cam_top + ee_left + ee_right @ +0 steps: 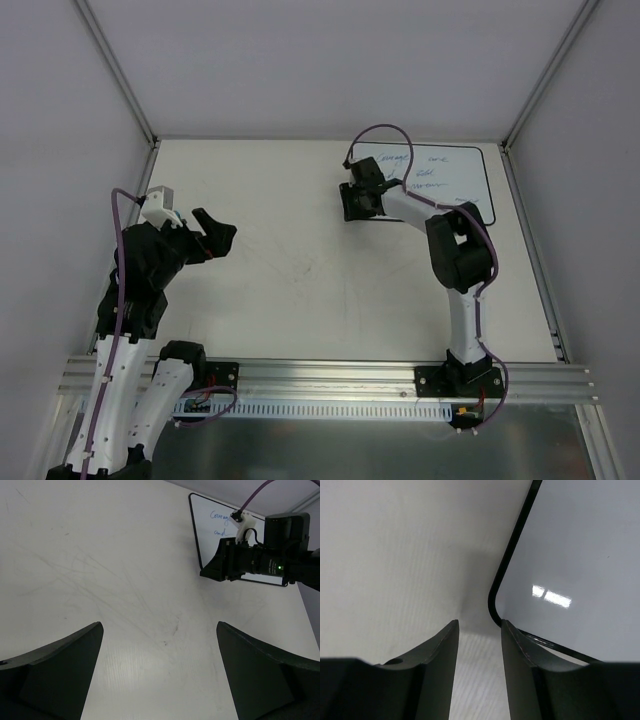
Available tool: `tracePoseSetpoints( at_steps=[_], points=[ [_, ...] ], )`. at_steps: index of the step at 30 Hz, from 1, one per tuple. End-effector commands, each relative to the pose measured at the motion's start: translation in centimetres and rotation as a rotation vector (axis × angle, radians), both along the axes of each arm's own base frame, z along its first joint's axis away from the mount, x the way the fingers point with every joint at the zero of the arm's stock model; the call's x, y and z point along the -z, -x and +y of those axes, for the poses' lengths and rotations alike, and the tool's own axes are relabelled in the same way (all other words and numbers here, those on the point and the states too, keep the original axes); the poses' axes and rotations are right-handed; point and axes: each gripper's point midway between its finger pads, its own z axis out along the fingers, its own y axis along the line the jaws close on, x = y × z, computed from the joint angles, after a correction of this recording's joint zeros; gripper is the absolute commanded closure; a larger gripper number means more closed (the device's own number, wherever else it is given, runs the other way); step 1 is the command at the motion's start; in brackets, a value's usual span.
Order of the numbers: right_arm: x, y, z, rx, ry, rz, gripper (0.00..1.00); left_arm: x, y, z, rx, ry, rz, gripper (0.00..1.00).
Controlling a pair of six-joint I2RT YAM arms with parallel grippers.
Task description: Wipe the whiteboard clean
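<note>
One cream table (300, 300) fills my overhead view, its surface scuffed with faint grey marks. On it, in the far right corner, the whiteboard (455, 172) lies flat. It is white, with a thin black border and rounded corners.

My right arm (460, 250) reaches from its base at the near edge toward the board's left edge. My left arm (135, 285) stands folded at the near left, well apart from the board.

The right gripper (358, 200) is close over the table at the board's left side. Its wrist camera shows only a narrow gap between the fingers and nothing in it, with a rounded corner of the board just beside one finger (520, 670). The left gripper (215, 233) hangs above bare table, spread wide and holding nothing.

Smallest, blue handwritten lines (398, 160) cross the board. I can make out only a few letters.
</note>
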Motion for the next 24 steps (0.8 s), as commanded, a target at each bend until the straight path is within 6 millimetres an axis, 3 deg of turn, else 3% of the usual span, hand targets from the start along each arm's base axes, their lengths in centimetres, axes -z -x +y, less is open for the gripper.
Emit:
tracePoseSetpoints(
  at_steps=[1, 6, 10, 13, 16, 20, 24],
  points=[
    [3.2, 9.9, 3.8, -0.147, -0.023, 0.261, 0.58, -0.2, 0.5, -0.5, 0.026, 0.014, -0.016, 0.01],
    [3.8, 17.7, 6.8, -0.301, -0.035, 0.362, 0.58, -0.5, 0.7, -0.4, 0.020, 0.009, -0.032, 0.01],
    [2.9, 24.4, 10.3, -0.485, -0.066, 0.415, 0.58, -1.0, 0.7, -0.2, 0.017, 0.001, -0.042, 0.01],
    [0.9, 26.6, 12.3, -0.593, -0.082, 0.385, 0.57, -1.4, 0.6, -0.1, 0.014, -0.010, -0.050, 0.01],
    [-1.1, 25.5, 12.3, -0.569, -0.065, 0.290, 0.57, -1.6, 0.4, 0.1, 0.010, -0.025, -0.054, 0.01],
    [-5.3, 19.6, 10.3, -0.424, -0.014, 0.069, 0.49, -1.5, 0.3, 0.1, 0.009, -0.032, -0.048, 0.01],
    [-6.7, 13.7, 7.1, -0.288, 0.051, -0.040, 0.46, -0.8, 0.3, 0.0, 0.016, -0.029, -0.031, 0.01]
  ],
)
